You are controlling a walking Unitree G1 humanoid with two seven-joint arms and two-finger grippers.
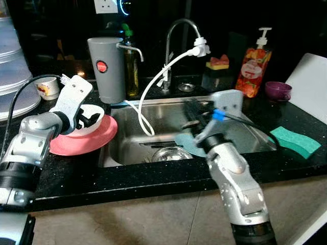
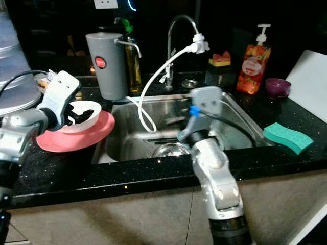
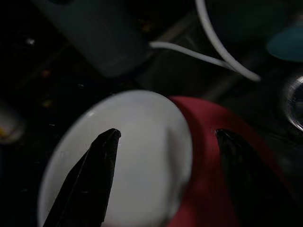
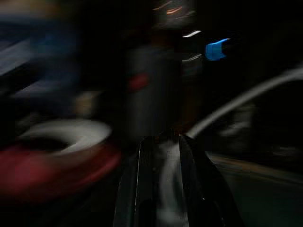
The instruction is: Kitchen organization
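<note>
While poised: the left pincer (image 1: 88, 118) was held spread across the white bowl's (image 1: 91, 118) rim, one finger inside, one outside over the pink plate (image 1: 87, 140).
Bowl position: set on the plate, on the tabletop (image 1: 153, 176) just beside the sink (image 1: 163, 122).
Nearer arm: judged the right.
Right pincer (image 4: 160, 156): slightly open, raised over the sink.
Writing: none could be read on the soap bottle (image 1: 253, 69) or grey canister (image 1: 106, 66).

Bowl (image 1: 88, 120) on plate (image 1: 82, 141), left of sink (image 1: 168, 127); sponge (image 1: 295, 141) right, on counter (image 1: 127, 176); faucet (image 1: 176, 38) behind sink.
</note>
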